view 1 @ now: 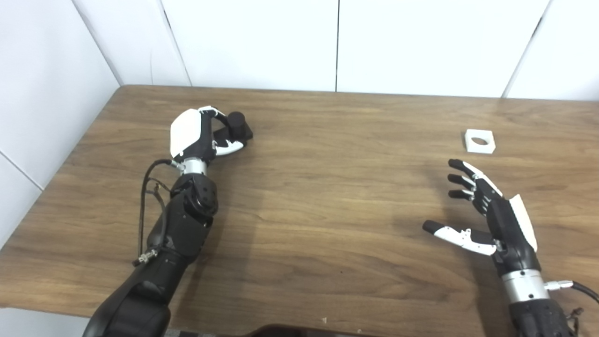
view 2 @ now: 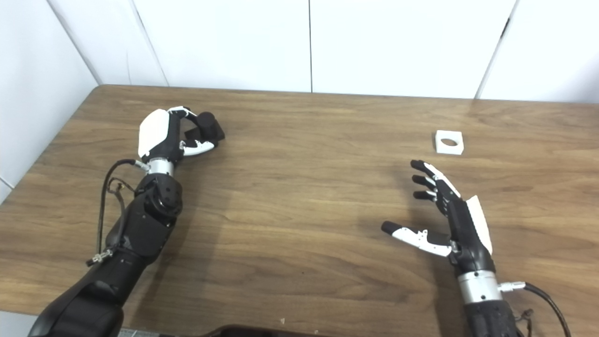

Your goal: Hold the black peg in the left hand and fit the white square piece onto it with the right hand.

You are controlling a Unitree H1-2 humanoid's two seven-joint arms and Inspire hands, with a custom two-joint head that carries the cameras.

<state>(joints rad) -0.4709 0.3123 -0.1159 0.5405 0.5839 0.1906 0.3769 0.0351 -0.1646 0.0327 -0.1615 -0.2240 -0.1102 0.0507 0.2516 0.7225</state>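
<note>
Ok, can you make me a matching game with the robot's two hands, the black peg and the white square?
Things:
1. left hand
2. right hand
3. black peg
4. white square piece

States:
A. lies alone on the table, hole facing up
B. open, fingers spread, holding nothing
C. wrapped by fingers at the left of the table
D. closed around something dark

Pairs: 1-D, 2-B, 3-C, 4-A
</note>
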